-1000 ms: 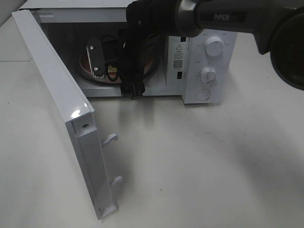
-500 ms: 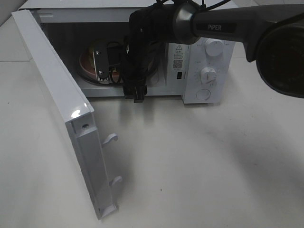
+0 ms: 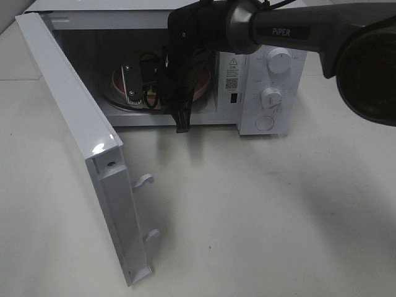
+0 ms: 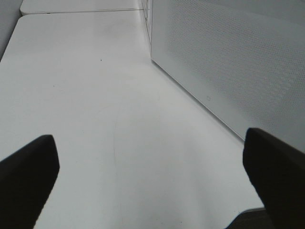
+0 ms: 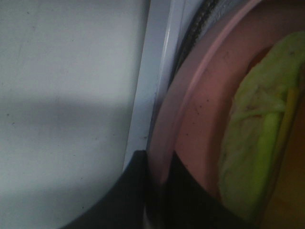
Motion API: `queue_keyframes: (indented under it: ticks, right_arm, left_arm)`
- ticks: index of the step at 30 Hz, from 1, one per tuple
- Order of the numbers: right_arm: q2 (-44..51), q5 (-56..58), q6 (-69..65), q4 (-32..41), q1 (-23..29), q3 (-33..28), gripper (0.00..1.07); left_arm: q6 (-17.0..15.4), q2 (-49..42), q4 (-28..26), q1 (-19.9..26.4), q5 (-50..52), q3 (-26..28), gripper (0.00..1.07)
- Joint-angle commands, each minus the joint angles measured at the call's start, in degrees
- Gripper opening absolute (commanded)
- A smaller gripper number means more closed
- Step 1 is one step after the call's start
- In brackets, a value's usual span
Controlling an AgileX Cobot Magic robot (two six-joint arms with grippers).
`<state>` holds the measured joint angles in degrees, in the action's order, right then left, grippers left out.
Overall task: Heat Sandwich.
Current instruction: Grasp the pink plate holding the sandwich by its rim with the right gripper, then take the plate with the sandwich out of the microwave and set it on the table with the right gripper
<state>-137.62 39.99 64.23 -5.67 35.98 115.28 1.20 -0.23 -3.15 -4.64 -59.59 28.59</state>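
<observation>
Sandwich (image 5: 257, 143) lay on pink plate (image 5: 200, 109) inside the open microwave (image 3: 266, 80), at tabletop's far edge. Right gripper (image 5: 155, 176) pinched the plate's rim, fingers nearly together. Left gripper (image 4: 152, 176) gaped wide over bare tabletop (image 4: 95, 95), empty, beside the door (image 4: 228, 62).

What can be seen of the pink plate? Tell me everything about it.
The plate is round, pink and smooth-looking, with a raised rim. It lies flat inside the open microwave, close to the front sill, and carries the sandwich. The right end effector pinches its near rim, one finger on each side.
</observation>
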Motion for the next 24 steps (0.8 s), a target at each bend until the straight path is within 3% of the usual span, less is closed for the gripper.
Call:
queue_keyframes:
  ticks: [1, 24]
  right_arm:
    - [0.1, 1.8, -0.5, 0.7, -0.1, -0.2, 0.0]
    - [1.0, 1.0, 3.6, -1.7, 0.0, -0.4, 0.0]
  left_arm:
    - [-0.3, -1.3, 0.0, 0.2, 0.2, -0.2, 1.03]
    - [-0.3, -1.3, 0.0, 0.2, 0.2, -0.2, 1.03]
